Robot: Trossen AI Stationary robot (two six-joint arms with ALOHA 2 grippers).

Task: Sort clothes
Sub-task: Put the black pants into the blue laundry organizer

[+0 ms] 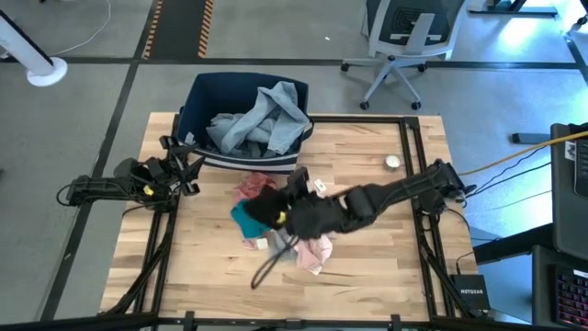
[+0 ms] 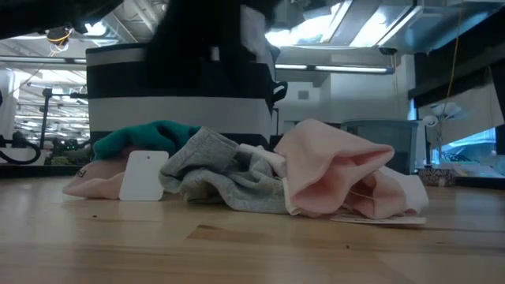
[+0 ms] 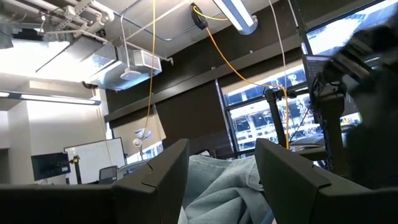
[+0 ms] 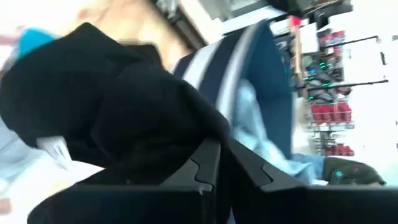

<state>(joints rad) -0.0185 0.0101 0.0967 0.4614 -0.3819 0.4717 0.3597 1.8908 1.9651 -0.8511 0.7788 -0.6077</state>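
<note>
On table, rumpled clothes (image 1: 276,221)

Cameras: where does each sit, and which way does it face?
High: overhead, looking down on table, both arms.
Low: table height, facing the clothes pile; a dark arm above.
Left wrist: past open left end effector to denim piece.
Right wrist: right end effector shut on black piece.
Shared: striped bin, high and right wrist.

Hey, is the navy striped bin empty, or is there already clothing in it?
Not empty. In the high view the bin holds a crumpled pale blue-grey denim piece, which heaps up and drapes over its rim; whether anything lies beneath it cannot be told.
</note>
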